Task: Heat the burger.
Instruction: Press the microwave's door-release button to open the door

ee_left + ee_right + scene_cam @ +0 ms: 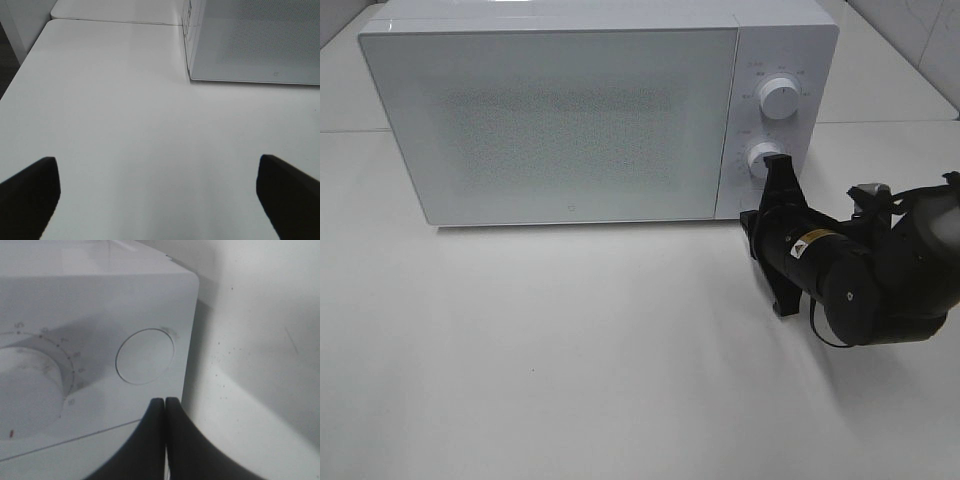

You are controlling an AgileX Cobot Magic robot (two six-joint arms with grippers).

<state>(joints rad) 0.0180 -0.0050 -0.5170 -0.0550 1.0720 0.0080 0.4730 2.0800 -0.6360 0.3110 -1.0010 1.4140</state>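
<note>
The burger is out of view in every frame. The white microwave (570,110) stands at the back of the table with its door shut. My right gripper (780,165) is shut and empty, its tips against the control panel by the lower knob (763,158). In the right wrist view the shut gripper (165,401) points at the panel just beside a round button (145,356), with the dial knob (27,390) further along. My left gripper (157,177) is open over bare table, with nothing between its fingers (30,192), and does not show in the high view.
The upper knob (779,97) sits above the lower one on the panel. In the left wrist view the microwave's front corner (240,45) lies ahead of the gripper. The white table (570,360) stretches in front of the microwave, and its edge (20,75) falls off on one side.
</note>
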